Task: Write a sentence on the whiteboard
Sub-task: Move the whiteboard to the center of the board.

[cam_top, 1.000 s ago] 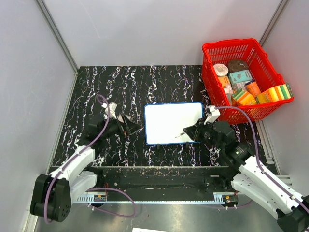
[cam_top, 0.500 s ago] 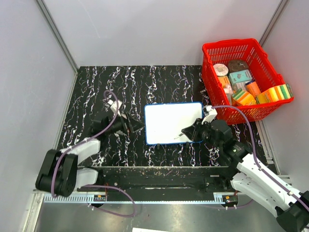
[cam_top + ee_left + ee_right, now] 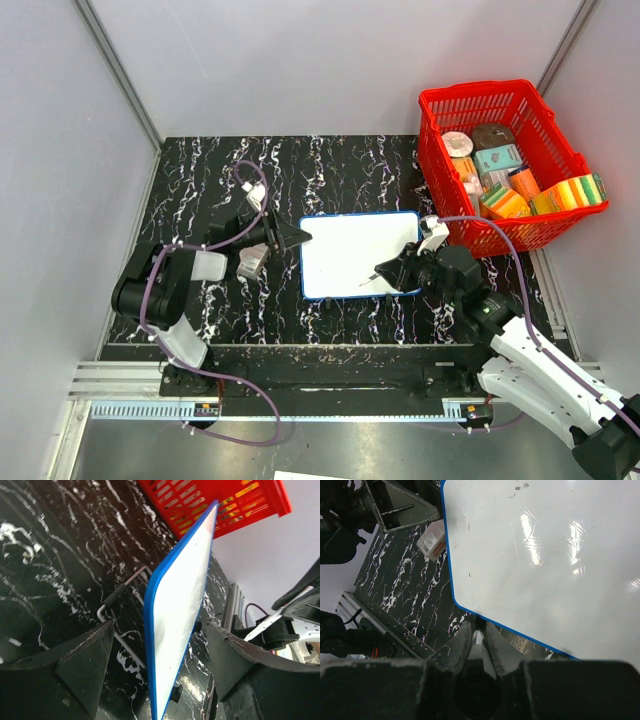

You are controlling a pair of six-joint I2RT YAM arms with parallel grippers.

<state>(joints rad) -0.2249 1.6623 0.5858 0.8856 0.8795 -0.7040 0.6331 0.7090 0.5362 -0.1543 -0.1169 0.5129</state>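
The small white, blue-rimmed whiteboard [image 3: 355, 250] lies at frame centre, with no words on it yet. The left gripper [image 3: 300, 238] straddles its left rim, jaws apart. The right gripper [image 3: 385, 277], lower right, is clamped on a slim pale marker [image 3: 479, 636]. Unpinned, the board could skid under the first stroke.

White arms [image 3: 540, 380] with black joints [image 3: 137, 292], black jaws, purple cables [image 3: 512, 262].
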